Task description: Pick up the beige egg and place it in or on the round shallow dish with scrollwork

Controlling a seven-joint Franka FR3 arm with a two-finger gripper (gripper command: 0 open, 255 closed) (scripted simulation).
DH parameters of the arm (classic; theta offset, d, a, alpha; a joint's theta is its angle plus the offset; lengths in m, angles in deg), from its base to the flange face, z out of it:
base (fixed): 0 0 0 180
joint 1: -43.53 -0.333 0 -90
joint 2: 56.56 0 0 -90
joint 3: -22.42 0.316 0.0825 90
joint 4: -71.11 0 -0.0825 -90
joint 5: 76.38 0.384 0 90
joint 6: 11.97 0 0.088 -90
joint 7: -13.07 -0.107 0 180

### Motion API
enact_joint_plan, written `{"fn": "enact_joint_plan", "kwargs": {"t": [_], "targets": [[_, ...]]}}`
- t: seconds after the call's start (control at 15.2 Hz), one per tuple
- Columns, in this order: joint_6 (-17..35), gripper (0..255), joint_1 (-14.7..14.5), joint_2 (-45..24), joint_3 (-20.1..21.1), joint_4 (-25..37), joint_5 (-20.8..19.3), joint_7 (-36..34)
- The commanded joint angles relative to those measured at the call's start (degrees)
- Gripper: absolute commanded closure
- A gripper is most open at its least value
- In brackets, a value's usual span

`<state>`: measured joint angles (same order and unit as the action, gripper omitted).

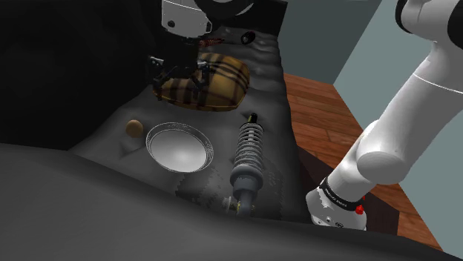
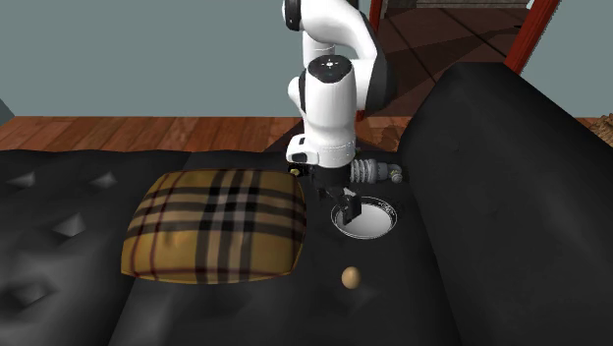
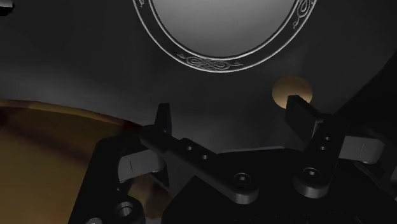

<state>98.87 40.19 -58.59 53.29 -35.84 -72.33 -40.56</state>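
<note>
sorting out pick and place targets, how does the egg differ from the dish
The egg is small, rounded and plain beige; the dish is much wider, shallow and silver-grey. The dish's rim carries scrollwork; the egg has no pattern. Both rest on the dark surface, a gap between them.

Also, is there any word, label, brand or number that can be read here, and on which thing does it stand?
No text is readable.
The dark band low on the arm: pale marks, too small to read.
Rim of the dish: scrollwork only, no letters.
</note>
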Motion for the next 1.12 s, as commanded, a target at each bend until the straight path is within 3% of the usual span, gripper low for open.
{"fn": "enact_joint_plan", "kwargs": {"t": [0.0, 0.53, 1.06], "targets": [[0.5, 0, -1.1, -4.9, 0.8, 3.7, -2.7, -3.9], [-2.0, 0, -9.5, -25.1, -0.6, 24.3, -12.6, -15.3], [3.0, 0, -9.8, -26.5, -1.1, 20.6, -13.4, -15.8]]}}
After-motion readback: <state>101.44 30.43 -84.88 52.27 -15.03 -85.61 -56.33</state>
